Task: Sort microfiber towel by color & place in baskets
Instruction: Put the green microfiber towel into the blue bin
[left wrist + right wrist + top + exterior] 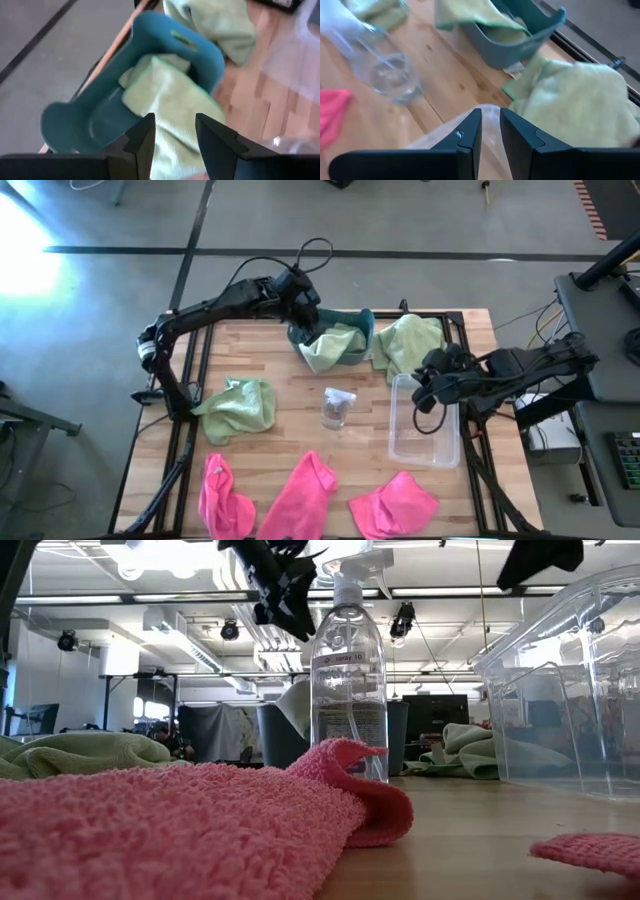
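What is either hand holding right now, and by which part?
Left hand is open above the green towel draped in the teal basket, holding nothing. Right hand is above the clear tub's rim, holding nothing.

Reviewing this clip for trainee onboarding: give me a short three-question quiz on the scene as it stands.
1. True or false: a green towel drapes over the teal basket's rim.
2. How many pink towels lie on the table?
3. What stands between the clear basket and the front green towel? A) spray bottle B) cup C) sponge

Key: 1 true. 2 three. 3 A, the spray bottle.
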You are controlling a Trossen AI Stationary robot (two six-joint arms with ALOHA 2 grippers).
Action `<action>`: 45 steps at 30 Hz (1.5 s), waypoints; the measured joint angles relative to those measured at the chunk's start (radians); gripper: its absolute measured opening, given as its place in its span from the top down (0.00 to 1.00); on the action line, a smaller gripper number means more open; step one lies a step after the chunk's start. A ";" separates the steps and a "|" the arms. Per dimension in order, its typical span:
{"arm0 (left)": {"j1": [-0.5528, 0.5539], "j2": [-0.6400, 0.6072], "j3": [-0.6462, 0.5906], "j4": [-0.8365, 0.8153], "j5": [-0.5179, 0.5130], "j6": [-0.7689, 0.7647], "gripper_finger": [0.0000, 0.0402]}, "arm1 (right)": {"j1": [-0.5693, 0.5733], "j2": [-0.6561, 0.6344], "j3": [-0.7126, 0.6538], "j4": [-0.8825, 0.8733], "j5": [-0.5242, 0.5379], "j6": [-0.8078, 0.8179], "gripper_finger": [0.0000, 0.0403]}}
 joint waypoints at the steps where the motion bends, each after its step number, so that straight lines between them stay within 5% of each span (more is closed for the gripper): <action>1: -0.010 -0.002 0.000 -0.018 0.000 0.008 0.69 | 0.000 0.000 0.011 0.009 0.000 -0.009 0.84; 13: -0.189 -0.108 -0.012 -0.127 -0.099 0.084 0.69 | 0.000 -0.002 0.055 0.016 -0.168 -0.196 0.84; 18: -0.202 -0.216 -0.079 -0.158 -0.266 0.022 0.69 | 0.000 -0.002 0.055 0.002 -0.054 -0.221 0.84; 22: -0.199 -0.362 -0.238 -0.130 -0.287 -0.076 0.69 | 0.000 -0.011 0.056 -0.047 0.012 -0.225 0.84; 34: -0.224 -0.838 -0.849 0.376 -0.301 -0.380 0.69 | 0.000 -0.086 0.046 -0.071 0.144 -0.314 0.84; 41: -0.231 -0.958 -0.927 0.456 -0.324 -0.379 0.69 | 0.000 -0.104 0.039 -0.154 0.357 -0.131 0.84; 45: -0.232 -0.972 -0.898 0.457 -0.344 -0.326 0.69 | 0.000 -0.095 0.027 -0.168 0.391 -0.109 0.84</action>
